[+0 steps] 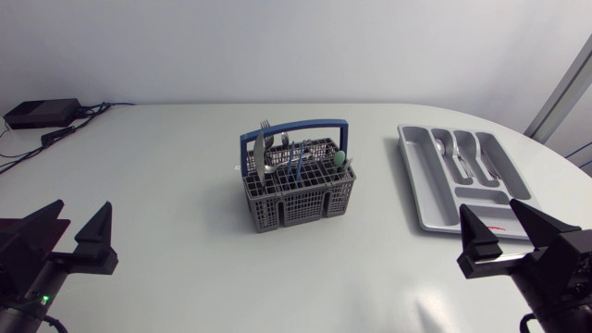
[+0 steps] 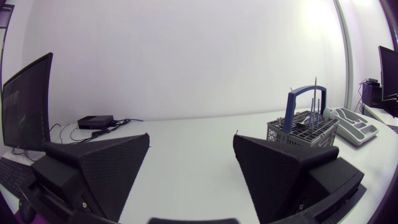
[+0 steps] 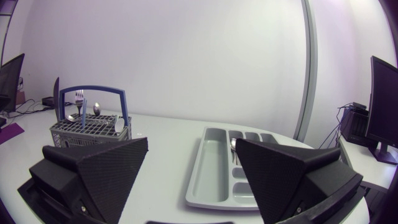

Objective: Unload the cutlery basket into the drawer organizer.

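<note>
Waiting with my left gripper [image 1: 85, 211] and right gripper [image 1: 488, 209] spread and empty, I saw spoons [image 1: 450, 150] already in the drawer organizer [image 1: 421, 185] just ahead of the right. The cutlery basket [image 1: 296, 208], well ahead, was mostly loaded.

Left arm [image 1: 28, 277] and right arm [image 1: 560, 273] sit low at either side, jaws spread wide apart.

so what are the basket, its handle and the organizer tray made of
Cutlery basket: likely moulded grey plastic, matte, open grid walls. Its handle: blue plastic by the look, equally dull. Drawer organizer: probably light grey plastic, smooth with a faint sheen. Spoons lying in it: shiny metal, judging by the bright glints.
</note>
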Motion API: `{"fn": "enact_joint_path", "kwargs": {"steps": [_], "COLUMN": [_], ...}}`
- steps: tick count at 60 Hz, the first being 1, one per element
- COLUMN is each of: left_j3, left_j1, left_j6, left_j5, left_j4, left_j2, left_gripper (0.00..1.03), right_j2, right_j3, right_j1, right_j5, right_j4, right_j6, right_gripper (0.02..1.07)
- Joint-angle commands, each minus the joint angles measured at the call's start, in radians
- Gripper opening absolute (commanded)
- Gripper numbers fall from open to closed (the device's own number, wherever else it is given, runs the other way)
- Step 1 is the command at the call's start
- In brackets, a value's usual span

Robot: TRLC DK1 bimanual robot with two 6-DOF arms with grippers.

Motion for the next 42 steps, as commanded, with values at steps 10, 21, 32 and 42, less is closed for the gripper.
{"fn": "enact_joint_path", "kwargs": {"steps": [10,21,32,42], "left_j3": [-0.022,-0.022,-0.021,0.013], "left_j1": [-0.002,0.002,0.002,0.004], "left_j6": [-0.001,-0.01,-0.013,-0.016], "left_j5": [-0.004,-0.004,-0.004,-0.008], "left_j4": [0.028,0.024,0.016,0.037], "left_j2": [-0.011,-0.011,-0.011,-0.011], "left_gripper": [0.99,0.99,0.99,0.99], "right_j2": [-0.006,-0.004,-0.004,-0.007], "right_j3": [-0.011,-0.011,-0.011,-0.002], "right_j1": [0.009,0.006,0.012,0.01], "right_j5": [0.001,0.001,0.001,0.001], "right_j4": [-0.014,-0.016,-0.016,-0.007], "right_j6": [0.012,0.012,0.013,0.012], "right_gripper": [1.03,1.03,1.03,1.03]}}
